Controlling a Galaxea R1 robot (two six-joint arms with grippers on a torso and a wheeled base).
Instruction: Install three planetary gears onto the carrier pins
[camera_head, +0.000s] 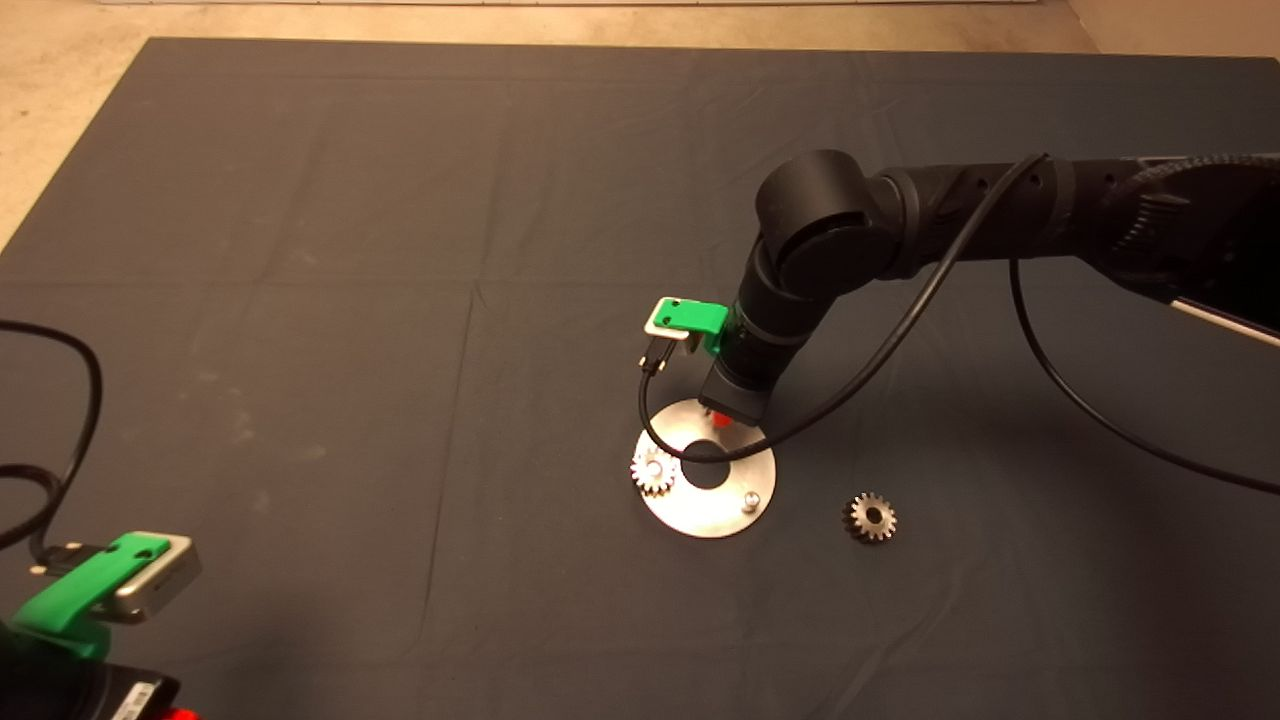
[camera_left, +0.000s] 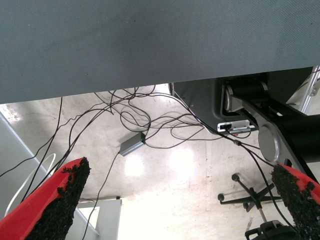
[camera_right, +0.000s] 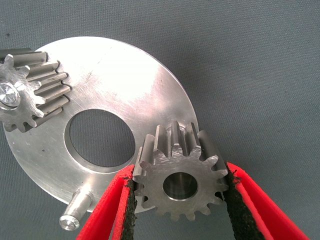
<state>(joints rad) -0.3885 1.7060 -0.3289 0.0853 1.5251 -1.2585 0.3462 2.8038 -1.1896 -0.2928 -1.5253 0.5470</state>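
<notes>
Right wrist view: gear (camera_right: 180, 180) between jaws

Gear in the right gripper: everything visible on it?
The held gear is a small silvery metal spur gear with pointed teeth, a machined face and a round centre bore. The right gripper is shut on it, pads against opposite teeth. It hangs over the edge of the carrier plate; its bore shows no pin through it.

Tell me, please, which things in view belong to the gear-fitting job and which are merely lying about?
Belonging to the job:
- round plate with one bare pin
- gear already on a pin
- gear held in the right end effector over the plate
- loose gear on the mat

Lying about:
- left end effector, parked and open at the mat's edge
- floor cables
</notes>
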